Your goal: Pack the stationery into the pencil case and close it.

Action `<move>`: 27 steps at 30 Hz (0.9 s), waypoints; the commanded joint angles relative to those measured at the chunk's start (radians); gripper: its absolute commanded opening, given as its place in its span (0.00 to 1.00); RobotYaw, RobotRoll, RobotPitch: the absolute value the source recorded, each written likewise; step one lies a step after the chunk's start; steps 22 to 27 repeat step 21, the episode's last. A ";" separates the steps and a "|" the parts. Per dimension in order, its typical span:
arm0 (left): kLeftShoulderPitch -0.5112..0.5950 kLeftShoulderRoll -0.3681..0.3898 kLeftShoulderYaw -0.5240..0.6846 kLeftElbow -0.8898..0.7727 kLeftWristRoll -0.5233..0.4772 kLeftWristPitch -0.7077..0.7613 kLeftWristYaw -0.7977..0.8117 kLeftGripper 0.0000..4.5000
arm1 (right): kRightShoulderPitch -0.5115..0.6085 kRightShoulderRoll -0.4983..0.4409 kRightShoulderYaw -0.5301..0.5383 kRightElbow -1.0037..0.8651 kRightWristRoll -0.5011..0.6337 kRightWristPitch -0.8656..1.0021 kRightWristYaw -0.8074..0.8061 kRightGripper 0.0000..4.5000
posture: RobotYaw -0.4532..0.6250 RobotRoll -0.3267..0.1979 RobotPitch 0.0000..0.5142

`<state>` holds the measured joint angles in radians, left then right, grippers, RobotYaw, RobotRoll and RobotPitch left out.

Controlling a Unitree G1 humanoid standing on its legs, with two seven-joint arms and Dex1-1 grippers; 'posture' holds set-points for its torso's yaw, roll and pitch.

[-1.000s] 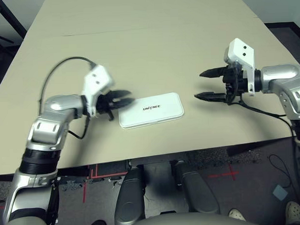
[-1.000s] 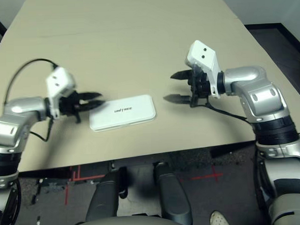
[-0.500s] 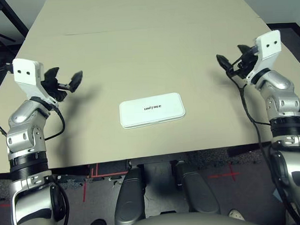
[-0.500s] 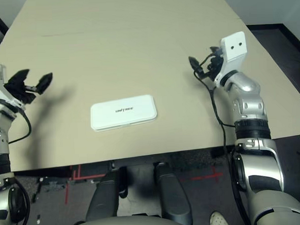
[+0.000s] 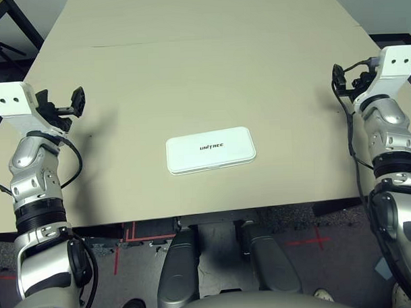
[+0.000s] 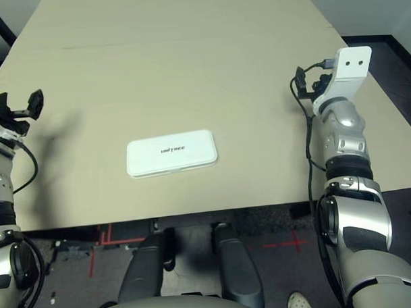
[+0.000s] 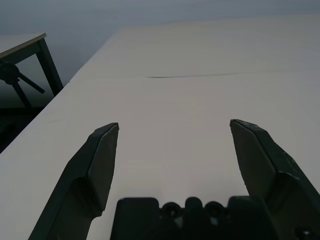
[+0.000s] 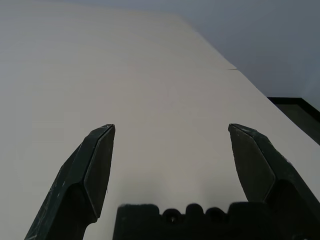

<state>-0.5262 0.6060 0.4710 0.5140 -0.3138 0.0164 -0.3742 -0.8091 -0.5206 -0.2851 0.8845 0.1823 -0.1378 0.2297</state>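
Pencil case (image 5: 211,150) lies shut, lid up with the "UNITREE" print readable, in the lower centre of the left eye view, on the beige table (image 5: 202,66) near its front edge. Nothing touches it; both arms stand well apart from it, out at the table's sides. Left gripper (image 5: 63,105) sits at the left edge of the frame, mid-height, over the table's left margin, fingers spread and holding nothing. Right gripper (image 5: 347,81) sits at the right edge, a little higher in the frame; from the head its black fingers are bunched behind the white wrist housing, so the spread is hard to read there. The right wrist view settles it: right gripper (image 8: 170,150) fingers wide apart, bare tabletop between them, table's far corner and a dark floor beyond. The left wrist view gives the same for the left gripper (image 7: 172,150), plus a thin dark seam (image 7: 192,76) across the table surface and a dark tripod leg (image 7: 15,80) off the table's edge, beside another table. The case appears in the head views, not the wrist views.
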 commanded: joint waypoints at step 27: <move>-0.099 -0.023 -0.080 0.080 0.018 -0.065 0.007 0.99 | -0.039 -0.024 -0.008 0.080 -0.009 -0.052 0.001 1.00 | 0.36 0.62 0.46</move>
